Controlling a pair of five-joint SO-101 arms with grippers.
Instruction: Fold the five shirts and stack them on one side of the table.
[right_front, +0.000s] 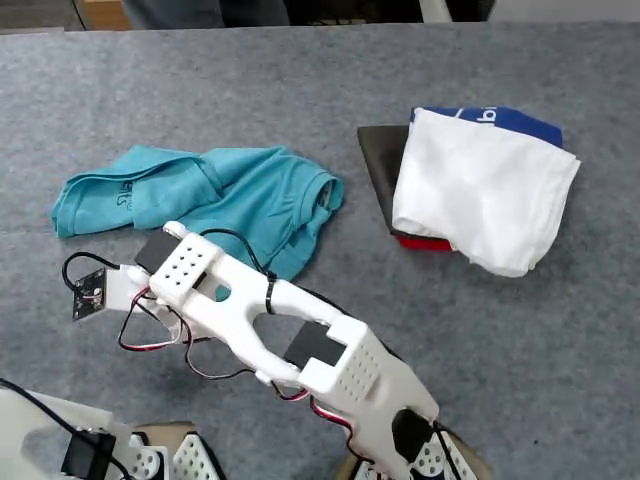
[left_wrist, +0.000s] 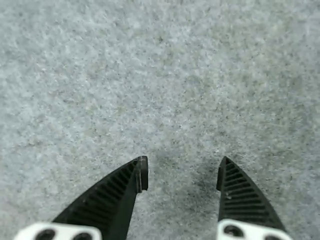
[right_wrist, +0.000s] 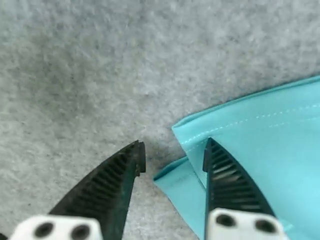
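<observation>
A crumpled teal shirt (right_front: 235, 195) lies at the left middle of the grey table (right_front: 560, 330). My right arm stretches across from the front to the shirt's near edge, with the right gripper (right_front: 168, 240) at the hem. In the right wrist view the right gripper (right_wrist: 174, 150) is open, a corner of the teal shirt (right_wrist: 260, 145) lies between its fingers, and one fingertip (right_wrist: 212, 155) sits over the cloth. The left gripper (left_wrist: 182, 167) is open over bare grey table. At the right a folded white shirt (right_front: 485, 185) tops a stack.
Under the white shirt lie a blue shirt (right_front: 500, 118), a dark shirt (right_front: 380, 165) and a red one (right_front: 420, 242). The left arm's base (right_front: 90, 450) sits at the front left corner. Red and black cables (right_front: 150, 330) hang off the right arm.
</observation>
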